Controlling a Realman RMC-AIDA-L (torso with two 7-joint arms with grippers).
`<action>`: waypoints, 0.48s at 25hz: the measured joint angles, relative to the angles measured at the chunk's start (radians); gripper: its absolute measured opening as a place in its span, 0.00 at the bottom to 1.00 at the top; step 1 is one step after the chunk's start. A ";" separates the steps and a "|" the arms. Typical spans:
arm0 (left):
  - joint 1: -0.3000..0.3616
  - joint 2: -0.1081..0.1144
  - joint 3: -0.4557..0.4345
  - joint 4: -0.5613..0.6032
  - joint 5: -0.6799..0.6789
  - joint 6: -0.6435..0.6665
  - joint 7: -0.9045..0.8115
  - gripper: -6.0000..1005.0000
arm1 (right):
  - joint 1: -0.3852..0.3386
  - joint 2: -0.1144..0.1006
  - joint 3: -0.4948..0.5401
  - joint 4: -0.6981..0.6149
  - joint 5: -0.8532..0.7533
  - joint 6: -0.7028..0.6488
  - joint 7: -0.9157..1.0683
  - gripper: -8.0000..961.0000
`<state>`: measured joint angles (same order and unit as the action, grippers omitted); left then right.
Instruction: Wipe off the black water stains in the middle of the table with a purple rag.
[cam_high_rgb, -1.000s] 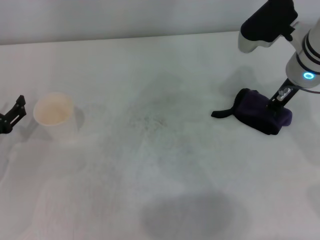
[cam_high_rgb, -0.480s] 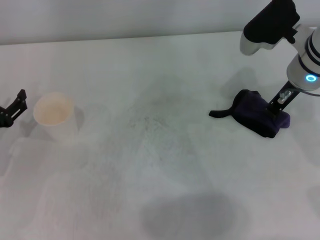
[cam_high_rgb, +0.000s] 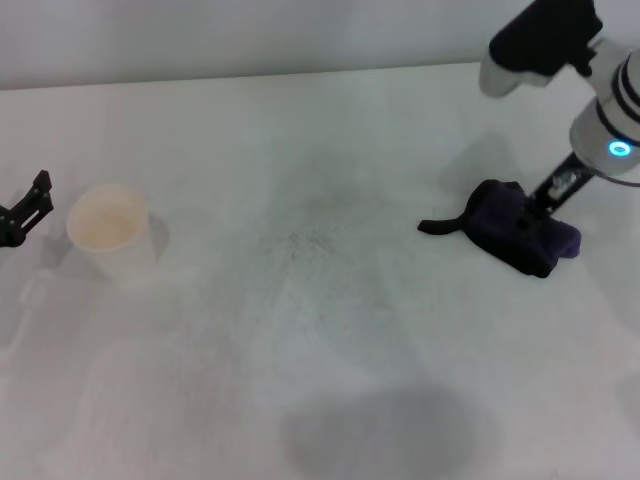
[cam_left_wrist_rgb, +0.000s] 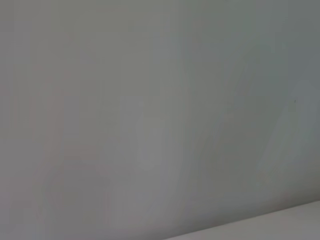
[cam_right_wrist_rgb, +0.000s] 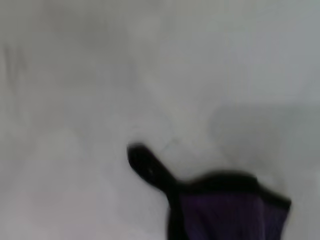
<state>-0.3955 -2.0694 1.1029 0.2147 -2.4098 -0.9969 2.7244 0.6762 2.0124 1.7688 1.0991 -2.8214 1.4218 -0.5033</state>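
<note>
The purple rag (cam_high_rgb: 522, 236) lies bunched on the white table (cam_high_rgb: 330, 350) at the right, its black loop strap (cam_high_rgb: 440, 226) pointing left. My right gripper (cam_high_rgb: 543, 203) comes down from the upper right and meets the rag's top. The right wrist view shows the rag (cam_right_wrist_rgb: 225, 212) and its strap (cam_right_wrist_rgb: 147, 165) close up. No dark brown-black blotch shows; the table's middle holds only faint grey speckles (cam_high_rgb: 300, 240). My left gripper (cam_high_rgb: 22, 212) is parked at the far left edge.
A white paper cup (cam_high_rgb: 108, 230) stands upright at the left, just right of the left gripper. The table's back edge (cam_high_rgb: 250, 76) meets a pale wall. The left wrist view shows the grey wall and a strip of white table at the lower right.
The right gripper has shifted a little on the rag, and the rag has changed shape slightly. The left gripper has drifted up a little. The cup has not moved.
</note>
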 joint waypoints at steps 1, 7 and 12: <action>0.000 0.001 0.000 0.000 0.000 0.000 0.000 0.87 | -0.011 -0.002 0.015 0.024 0.027 -0.005 -0.006 0.33; 0.000 0.011 0.000 0.006 0.000 0.000 0.000 0.87 | -0.095 -0.002 0.219 0.131 0.174 -0.086 -0.111 0.51; 0.004 0.014 0.000 0.022 0.000 0.004 0.014 0.87 | -0.195 -0.005 0.335 0.113 0.365 -0.292 -0.265 0.56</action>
<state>-0.3913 -2.0552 1.1033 0.2363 -2.4098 -0.9930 2.7386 0.4810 2.0076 2.1043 1.2119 -2.4567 1.1297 -0.7687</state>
